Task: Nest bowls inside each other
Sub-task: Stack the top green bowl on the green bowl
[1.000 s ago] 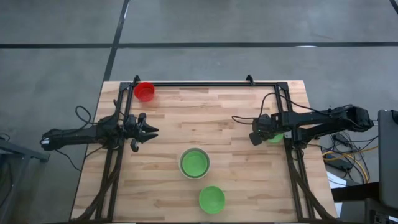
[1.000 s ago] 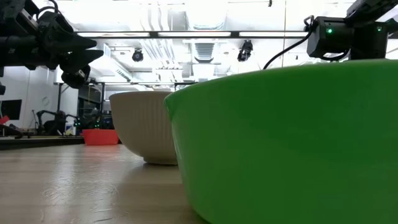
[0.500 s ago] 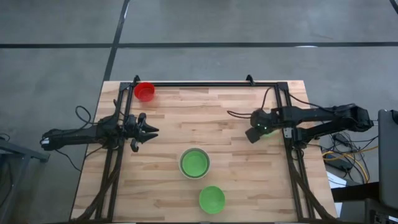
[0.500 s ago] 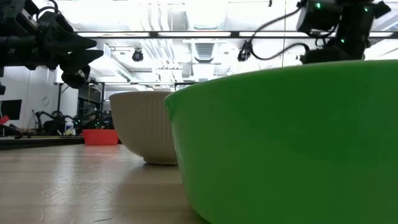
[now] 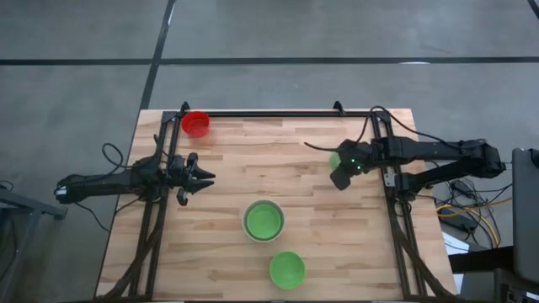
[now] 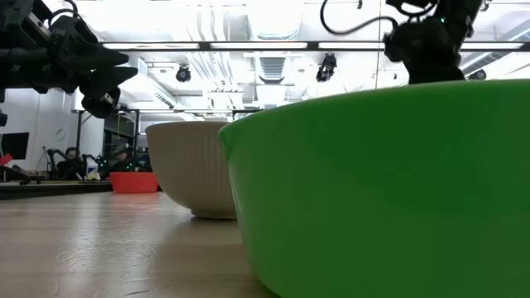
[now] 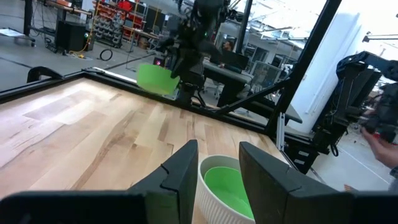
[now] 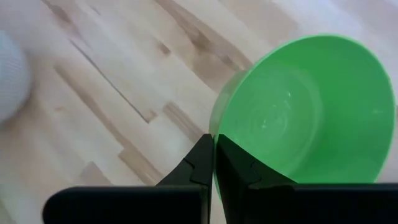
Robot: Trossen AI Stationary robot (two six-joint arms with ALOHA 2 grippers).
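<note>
My right gripper (image 8: 213, 146) is shut on a green bowl (image 8: 305, 106), which is raised above the table's right side (image 5: 335, 158). In the left wrist view the same bowl (image 7: 155, 78) hangs tilted under the right arm. A whitish-grey bowl (image 5: 264, 220) with a green bowl inside stands on its base at the table's near middle. Another green bowl (image 5: 286, 269) stands near the front edge. A red bowl (image 5: 195, 124) sits at the far left corner. My left gripper (image 5: 206, 177) waits open at the left side, level, with nothing between its fingers. My right gripper pinches the green bowl's rim (image 8: 214, 132) between its two fingers, one finger on the bowl's inner wall and one on the outer. The fingers slant down from the table's right side. The bowl is lifted clear of the table and tilted, its open side facing the wrist camera.
A black frame rail (image 5: 278, 113) runs along the far edge, and rails run down both sides. Bare wood lies between the held bowl and the whitish-grey bowl. In the low view the near green bowl (image 6: 381, 190) fills the foreground.
My right gripper has risen and drawn a little toward the table's far-left, rolling its wrist, still shut on the green bowl. The bowl has come up off the table with it and swung from the gripper's right side to its far side.
</note>
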